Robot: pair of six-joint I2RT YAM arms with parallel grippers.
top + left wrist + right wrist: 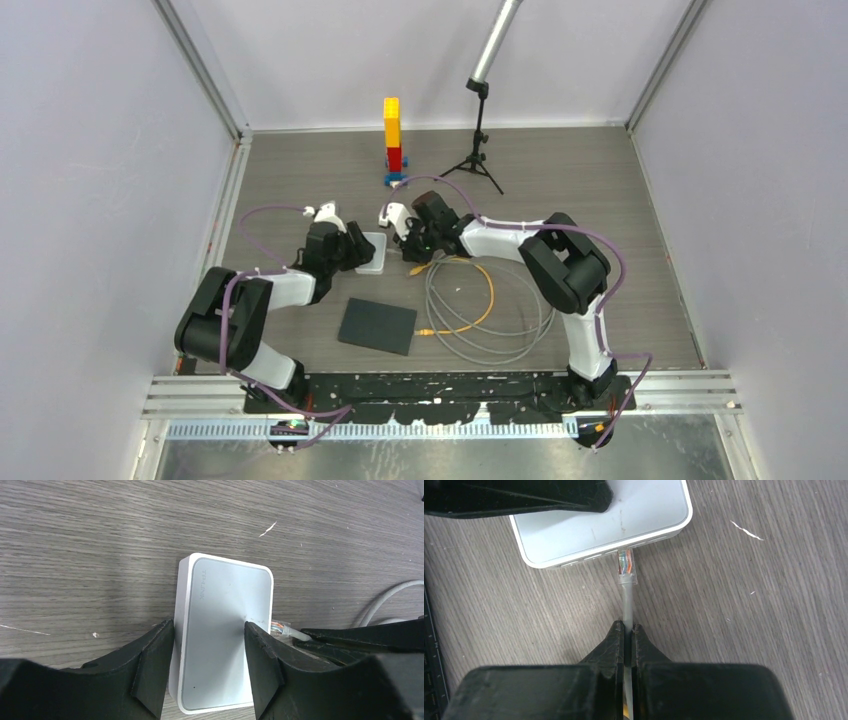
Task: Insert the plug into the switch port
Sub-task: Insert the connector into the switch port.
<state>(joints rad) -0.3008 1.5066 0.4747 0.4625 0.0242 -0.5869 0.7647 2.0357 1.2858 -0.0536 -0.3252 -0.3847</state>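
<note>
- Grey wood-grain table (620, 200) between pale walls (90, 150)
- The white switch (372, 252) lies flat left of centre in the top view, its switch port (623, 550) in the side facing the right arm
- The plug (626, 566) has its tip at that port; depth unclear
- The right gripper (628, 628) is pinched tight on the grey cable (627, 602) just behind the plug
- The left gripper (209, 632) sits half spread astride the switch; grip unclear
</note>
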